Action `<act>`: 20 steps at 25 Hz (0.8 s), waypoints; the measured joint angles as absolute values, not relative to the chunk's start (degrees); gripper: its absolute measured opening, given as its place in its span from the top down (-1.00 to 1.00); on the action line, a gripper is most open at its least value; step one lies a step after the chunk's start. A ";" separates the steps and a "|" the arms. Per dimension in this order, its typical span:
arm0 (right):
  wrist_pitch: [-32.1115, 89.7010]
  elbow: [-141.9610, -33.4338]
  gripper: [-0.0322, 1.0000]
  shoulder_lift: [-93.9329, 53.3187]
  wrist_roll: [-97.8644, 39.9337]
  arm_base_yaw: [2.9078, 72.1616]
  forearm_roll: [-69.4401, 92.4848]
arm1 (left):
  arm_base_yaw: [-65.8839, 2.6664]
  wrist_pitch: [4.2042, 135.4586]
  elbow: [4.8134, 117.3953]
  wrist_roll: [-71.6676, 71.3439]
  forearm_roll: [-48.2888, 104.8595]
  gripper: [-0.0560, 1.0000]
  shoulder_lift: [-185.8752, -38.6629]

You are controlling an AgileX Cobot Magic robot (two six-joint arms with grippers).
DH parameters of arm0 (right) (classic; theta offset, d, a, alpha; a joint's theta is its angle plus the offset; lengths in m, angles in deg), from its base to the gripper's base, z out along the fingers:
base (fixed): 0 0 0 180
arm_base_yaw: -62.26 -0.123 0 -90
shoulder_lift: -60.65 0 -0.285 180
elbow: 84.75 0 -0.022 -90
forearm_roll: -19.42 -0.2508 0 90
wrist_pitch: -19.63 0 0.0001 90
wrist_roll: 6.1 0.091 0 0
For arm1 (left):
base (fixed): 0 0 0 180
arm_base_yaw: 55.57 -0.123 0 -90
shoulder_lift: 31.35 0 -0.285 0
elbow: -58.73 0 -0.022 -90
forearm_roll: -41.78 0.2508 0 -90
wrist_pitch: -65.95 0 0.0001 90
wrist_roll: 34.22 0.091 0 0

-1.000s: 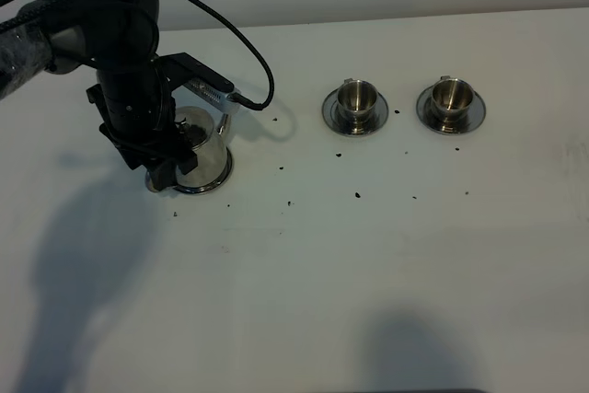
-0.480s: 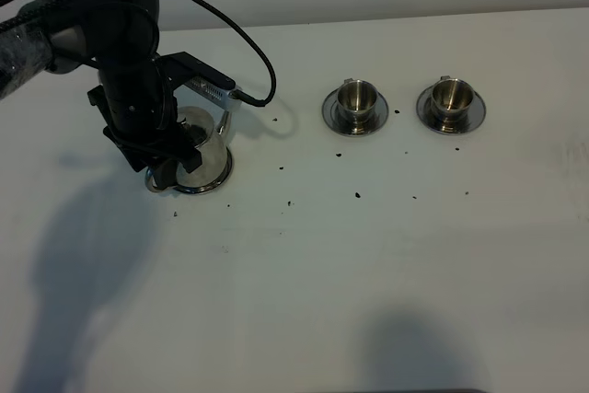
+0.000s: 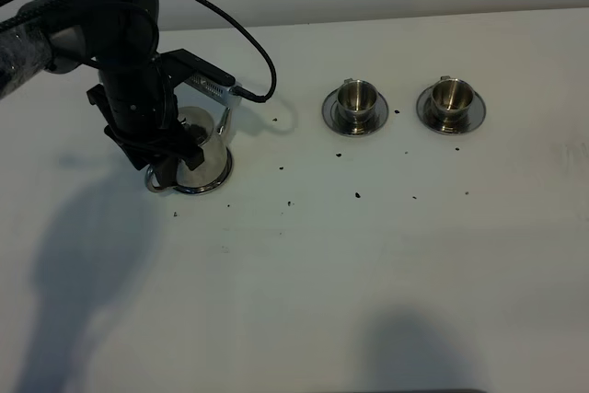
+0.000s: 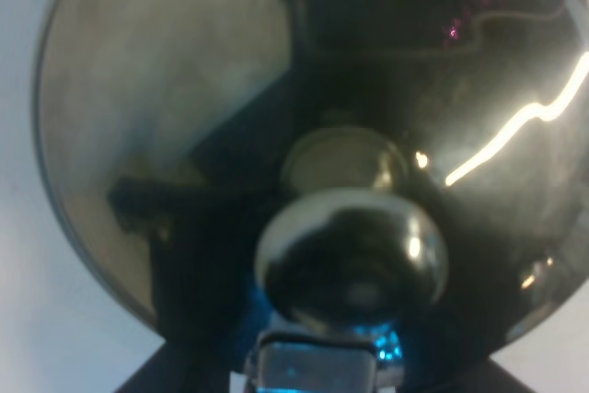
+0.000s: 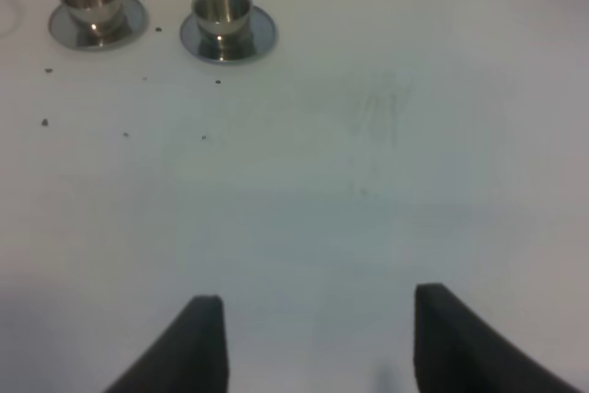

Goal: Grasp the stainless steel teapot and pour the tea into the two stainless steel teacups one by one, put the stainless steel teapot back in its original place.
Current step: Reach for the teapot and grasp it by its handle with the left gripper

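Little has shifted over the last second: my left gripper (image 3: 171, 163) has turned a touch against the stainless steel teapot (image 3: 212, 158), which sits where it sat, on its round coaster (image 3: 224, 178). I cannot tell whether my jaws have closed on the pot. The arm hides them from above, and my left wrist camera sees only the domed lid and its knob (image 4: 350, 260), very close. My right gripper (image 5: 308, 342) hangs spread wide, holding nothing, above the white table (image 3: 368, 283). Well to the right of the pot stand the nearer teacup (image 3: 356, 97) and the farther teacup (image 3: 450, 94), each on a saucer (image 3: 377, 115), with dark specks (image 3: 357, 195) scattered around.
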State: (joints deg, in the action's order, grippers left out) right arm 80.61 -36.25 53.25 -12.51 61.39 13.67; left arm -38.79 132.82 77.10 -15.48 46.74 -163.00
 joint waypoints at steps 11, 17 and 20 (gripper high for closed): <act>80.61 -36.25 0.08 53.25 -12.51 61.39 13.67 | -38.79 131.87 77.10 -16.10 46.68 0.07 -163.00; 80.61 -36.25 0.08 53.25 -12.51 61.39 13.67 | -38.79 131.87 77.10 -16.44 46.22 0.17 -163.00; 80.61 -36.25 0.08 53.25 -12.51 61.39 13.67 | -38.79 131.87 77.10 -16.44 45.71 0.27 -163.00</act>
